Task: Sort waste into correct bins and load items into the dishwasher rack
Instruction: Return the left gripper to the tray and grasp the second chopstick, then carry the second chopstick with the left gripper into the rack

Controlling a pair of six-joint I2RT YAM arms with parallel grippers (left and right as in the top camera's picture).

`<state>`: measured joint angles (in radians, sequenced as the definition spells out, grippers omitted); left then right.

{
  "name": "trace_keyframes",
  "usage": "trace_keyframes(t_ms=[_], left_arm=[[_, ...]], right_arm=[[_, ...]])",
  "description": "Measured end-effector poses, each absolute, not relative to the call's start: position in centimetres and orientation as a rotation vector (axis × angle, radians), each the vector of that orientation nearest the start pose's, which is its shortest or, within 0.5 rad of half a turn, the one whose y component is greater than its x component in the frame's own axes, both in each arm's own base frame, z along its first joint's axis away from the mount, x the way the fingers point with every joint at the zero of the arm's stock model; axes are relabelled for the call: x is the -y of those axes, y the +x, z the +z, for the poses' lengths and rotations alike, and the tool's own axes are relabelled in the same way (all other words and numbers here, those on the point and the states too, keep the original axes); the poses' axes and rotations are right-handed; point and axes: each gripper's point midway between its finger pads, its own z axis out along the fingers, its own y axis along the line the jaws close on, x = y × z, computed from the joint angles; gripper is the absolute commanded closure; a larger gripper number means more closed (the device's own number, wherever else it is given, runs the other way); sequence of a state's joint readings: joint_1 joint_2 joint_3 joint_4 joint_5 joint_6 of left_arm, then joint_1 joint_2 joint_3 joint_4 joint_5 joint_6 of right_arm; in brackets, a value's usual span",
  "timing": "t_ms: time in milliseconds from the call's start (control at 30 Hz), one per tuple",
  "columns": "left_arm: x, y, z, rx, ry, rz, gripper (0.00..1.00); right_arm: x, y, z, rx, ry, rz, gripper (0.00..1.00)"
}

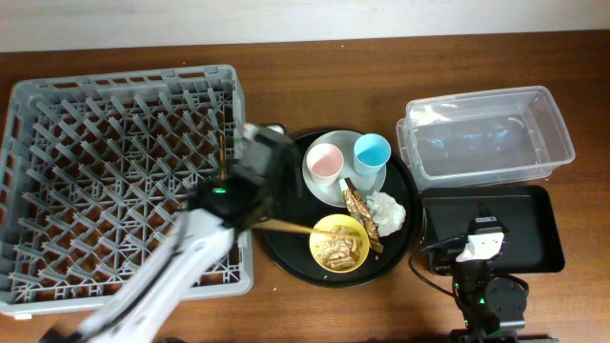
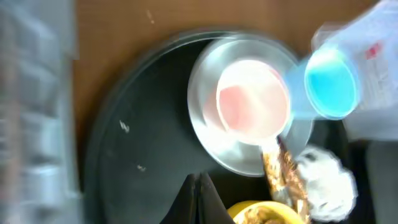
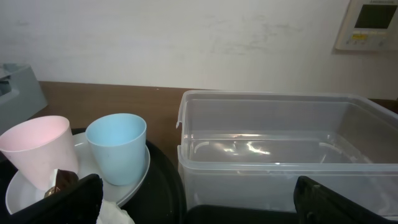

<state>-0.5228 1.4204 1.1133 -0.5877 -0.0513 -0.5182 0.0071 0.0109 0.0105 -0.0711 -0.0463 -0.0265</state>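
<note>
On the round tray, a pale plate (image 1: 367, 181) holds the pink cup (image 1: 324, 163) and the light-blue cup (image 1: 372, 151). The gold-brown wrapper (image 1: 362, 211) and white napkin (image 1: 388, 211) lie beside it. The yellow bowl (image 1: 338, 242) holds beige scraps, and a chopstick (image 1: 286, 227) rests on its rim. A second stick (image 1: 222, 154) stands at the right edge of the grey rack (image 1: 114, 181). My left gripper (image 2: 199, 186) is shut with nothing seen in it, above the tray's left side (image 1: 259, 181). My right gripper (image 3: 205, 202) is open and empty over the shallow black tray (image 1: 534, 229), facing the clear tub (image 1: 486, 133).
The large round black tray (image 1: 286, 257) sits between the rack and the bins. My left arm crosses the rack's front right corner. The left wrist view is blurred. A wall runs along the table's far edge.
</note>
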Motion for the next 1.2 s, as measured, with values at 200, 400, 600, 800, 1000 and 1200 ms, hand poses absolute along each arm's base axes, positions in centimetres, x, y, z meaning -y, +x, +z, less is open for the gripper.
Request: trace_keyframes(t_ms=[200, 400, 600, 800, 1000, 1200], left_arm=[[11.5, 35.2, 20.6, -2.433, -0.089, -0.266, 0.99], [10.2, 35.2, 19.7, -2.469, -0.054, -0.218, 0.91], [12.6, 32.9, 16.8, -2.607, 0.157, -0.217, 0.48], [16.2, 31.0, 14.5, -2.646, 0.514, -0.201, 0.48], [18.6, 29.7, 9.0, -2.747, 0.792, -0.150, 0.56], [18.7, 28.6, 3.5, -2.889, 0.894, -0.092, 0.56]], right_arm=[[-1.0, 24.6, 15.9, -1.641, -0.063, 0.023, 0.01], [-1.0, 24.6, 15.9, -1.641, -0.063, 0.023, 0.01], [-1.0, 24.6, 15.9, -1.641, -0.063, 0.023, 0.01], [-1.0, 24.6, 15.9, -1.641, -0.063, 0.023, 0.01], [-1.0, 24.6, 15.9, -1.641, -0.062, 0.024, 0.01], [-1.0, 24.6, 15.9, -1.641, -0.063, 0.023, 0.01]])
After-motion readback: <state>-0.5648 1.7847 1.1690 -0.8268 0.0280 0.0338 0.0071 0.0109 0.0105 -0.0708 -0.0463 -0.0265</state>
